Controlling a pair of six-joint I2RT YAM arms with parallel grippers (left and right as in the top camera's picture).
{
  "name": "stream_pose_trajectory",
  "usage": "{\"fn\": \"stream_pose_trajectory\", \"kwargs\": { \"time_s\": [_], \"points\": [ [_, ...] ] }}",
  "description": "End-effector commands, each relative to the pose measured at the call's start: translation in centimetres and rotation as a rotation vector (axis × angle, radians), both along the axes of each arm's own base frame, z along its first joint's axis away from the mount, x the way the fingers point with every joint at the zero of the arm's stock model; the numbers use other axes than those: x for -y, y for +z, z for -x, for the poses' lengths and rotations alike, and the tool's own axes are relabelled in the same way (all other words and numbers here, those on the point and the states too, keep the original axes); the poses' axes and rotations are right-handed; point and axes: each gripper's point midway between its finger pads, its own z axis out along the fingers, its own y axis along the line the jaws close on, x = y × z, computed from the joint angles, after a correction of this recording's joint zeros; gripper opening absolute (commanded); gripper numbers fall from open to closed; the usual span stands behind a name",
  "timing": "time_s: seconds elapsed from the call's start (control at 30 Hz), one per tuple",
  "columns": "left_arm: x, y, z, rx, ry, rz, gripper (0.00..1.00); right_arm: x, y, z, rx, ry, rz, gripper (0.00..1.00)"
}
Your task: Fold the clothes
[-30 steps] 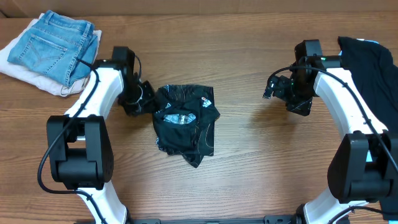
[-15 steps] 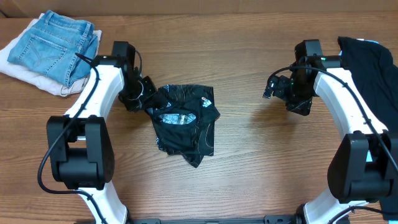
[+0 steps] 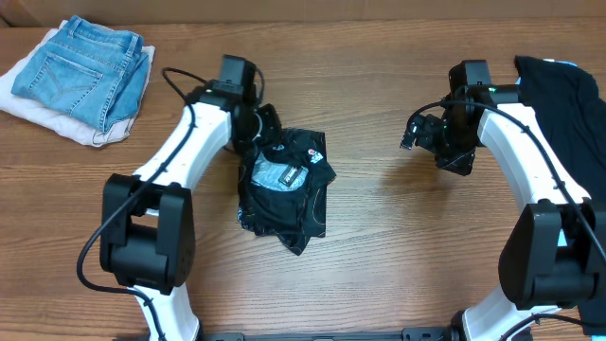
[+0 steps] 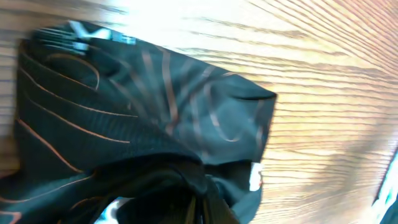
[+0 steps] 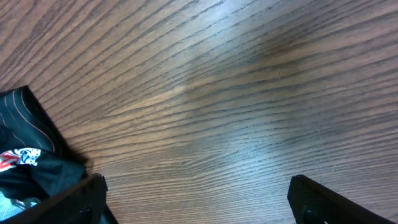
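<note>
A folded pair of blue denim jeans [image 3: 85, 66] lies at the far left corner of the wooden counter [image 3: 379, 246], back pocket up. It rests on a white cloth [image 3: 19, 90] that shows along its left and near edges. Well apart, at the far right, a plain black garment [image 3: 568, 104] lies spread and runs to the frame's edge.

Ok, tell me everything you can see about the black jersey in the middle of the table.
The jersey is black, thin and slightly shiny-looking, with fine orange contour lines, a pale print patch and small logos. It lies crumpled in a loose heap on the wooden table, around the middle, neither flat nor folded. The left gripper meets its far-left edge, jaws shut on a bunched fold. Nothing else touches it.
</note>
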Motion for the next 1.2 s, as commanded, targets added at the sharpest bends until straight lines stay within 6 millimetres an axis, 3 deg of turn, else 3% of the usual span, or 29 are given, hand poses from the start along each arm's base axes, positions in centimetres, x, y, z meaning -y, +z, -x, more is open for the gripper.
{"fn": "stream_pose_trajectory", "kwargs": {
  "time_s": [0.0,0.23,0.53,0.83,1.17],
  "points": [
    [1.6,0.8,-0.2,0.007,0.012,0.033,0.04,-0.1,0.9,-0.1,0.029,0.001,-0.003,0.97],
    [2.1,1.2,-0.1,0.007,0.000,0.034,0.04,-0.1,1.0,-0.1,0.030,0.001,-0.003,0.97],
    [3.4,3.6,-1.5,0.055,0.003,0.080,0.04,-0.1,1.0,-0.3,0.035,0.001,-0.003,0.97],
    [4.5,3.3,-1.4,0.075,0.026,0.030,0.04,-0.1,1.0,-0.4,0.041,0.001,-0.004,0.97],
    [7.4,3.5,-1.3,0.143,0.038,-0.021,0.04,-0.1,1.0,-0.2,0.032,0.001,-0.004,0.97]
  ]
}}
